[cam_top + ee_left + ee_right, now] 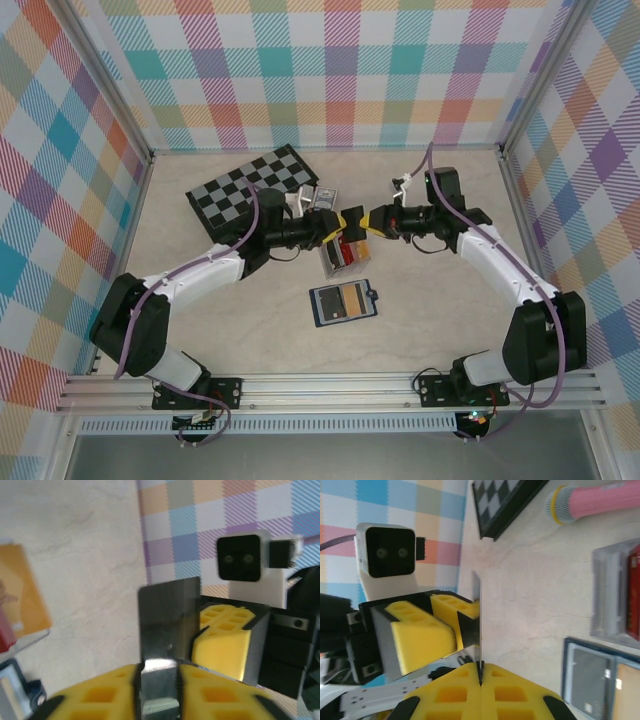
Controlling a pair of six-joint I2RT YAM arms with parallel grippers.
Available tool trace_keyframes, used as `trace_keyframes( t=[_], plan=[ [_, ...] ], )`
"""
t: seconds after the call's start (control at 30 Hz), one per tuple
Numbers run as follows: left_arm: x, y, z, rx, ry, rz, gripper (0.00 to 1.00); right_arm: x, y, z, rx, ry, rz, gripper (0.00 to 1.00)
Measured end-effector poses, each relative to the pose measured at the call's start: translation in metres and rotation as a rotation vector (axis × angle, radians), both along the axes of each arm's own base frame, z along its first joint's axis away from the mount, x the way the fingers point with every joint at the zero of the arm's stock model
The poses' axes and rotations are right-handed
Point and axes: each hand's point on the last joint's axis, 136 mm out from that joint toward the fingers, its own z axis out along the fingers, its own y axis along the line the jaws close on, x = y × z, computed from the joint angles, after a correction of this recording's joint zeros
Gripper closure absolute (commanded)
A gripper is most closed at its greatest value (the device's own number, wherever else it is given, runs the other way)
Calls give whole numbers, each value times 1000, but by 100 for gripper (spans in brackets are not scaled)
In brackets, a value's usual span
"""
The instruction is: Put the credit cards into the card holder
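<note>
Mid-table | arms (200,272) (495,262) bent inward, meeting | right gripper (480,669) pinches black card (167,615) | left gripper (159,675) parted around it

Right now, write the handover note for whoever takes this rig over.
Right gripper: shut on the dark card, held in the air.
Left gripper: fingers on either side of the same card; grip unclear.
Card holder: lying open on the table, nearer the arm bases than the clear box.
Orange card and red card: in the clear box.
Done: one card is up.
Left: slot it into the holder, then the others.
</note>
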Motion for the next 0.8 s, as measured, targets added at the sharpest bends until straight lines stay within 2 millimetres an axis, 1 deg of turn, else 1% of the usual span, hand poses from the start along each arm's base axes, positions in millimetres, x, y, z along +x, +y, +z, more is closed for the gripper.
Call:
trace_keyframes(
  t=[0.03, 0.1, 0.2, 0.33, 0.4, 0.47, 0.53, 0.6, 0.8],
  plan=[
    [-2, 3, -9, 37, 20, 10, 52, -1, -4, -7, -42, 0, -15, 98],
    [-6, 13, -28, 123, 60, 43, 46, -5, -12, -21, -124, -4, -38, 97],
    [-17, 32, -58, 248, 115, 94, 44, -19, -23, -48, -272, -12, -49, 97],
    [-48, 53, -105, 430, 204, 122, 42, -53, -18, -91, -464, 0, 35, 98],
    [-63, 58, -122, 497, 234, 111, 42, -67, -16, -110, -556, 4, 78, 99],
    [-76, 61, -135, 549, 255, 98, 43, -77, -15, -125, -625, 5, 111, 99],
    [-84, 60, -144, 587, 270, 86, 44, -80, -20, -135, -675, 6, 109, 99],
    [-89, 59, -153, 616, 281, 78, 44, -80, -26, -142, -709, 6, 96, 99],
    [-94, 59, -173, 672, 310, 74, 45, -75, -32, -146, -742, -9, 73, 99]
  ],
)
